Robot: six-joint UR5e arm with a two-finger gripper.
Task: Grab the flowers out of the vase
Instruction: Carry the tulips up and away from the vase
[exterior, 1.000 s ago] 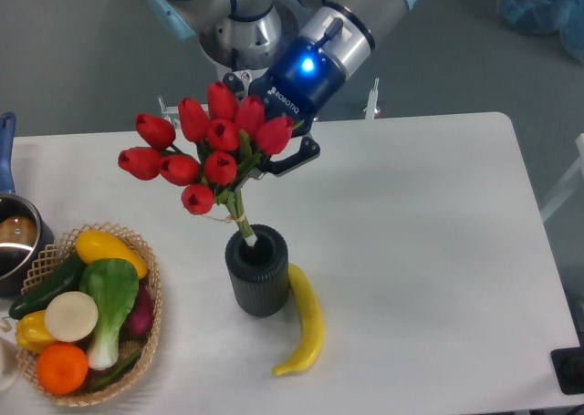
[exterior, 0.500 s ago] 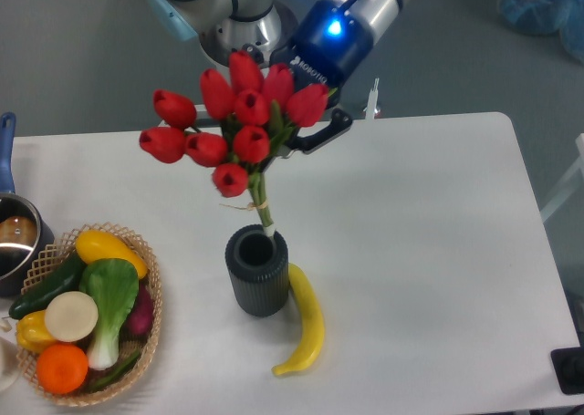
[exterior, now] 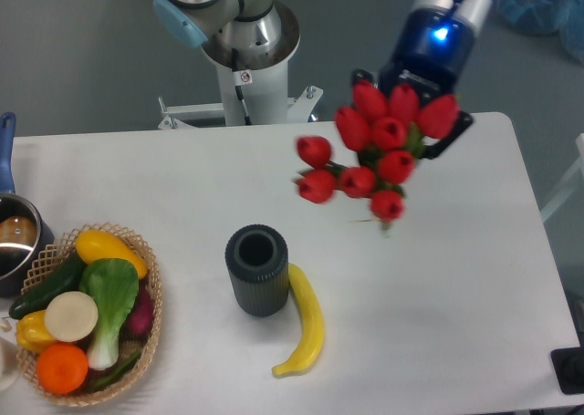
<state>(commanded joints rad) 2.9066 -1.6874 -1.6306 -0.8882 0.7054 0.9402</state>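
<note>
The flowers (exterior: 372,152), a bunch of bright red tulip buds, hang in the air over the right half of the table, well clear of the vase. My gripper (exterior: 422,134) is shut on the bunch from behind, its fingers mostly hidden by the buds; one dark finger shows at the right. The stems below the buds are blurred. The vase (exterior: 257,270), a dark ribbed cylinder, stands upright and empty near the table's middle front.
A yellow banana (exterior: 307,323) lies against the vase's right side. A wicker basket (exterior: 151,296) of vegetables and fruit sits at the front left. A steel pot (exterior: 14,237) with a blue handle is at the left edge. The arm's base (exterior: 245,46) stands behind the table.
The gripper has lifted the flowers fully out of the vase and carried them up and to the right. The vase stays in place, now empty.
</note>
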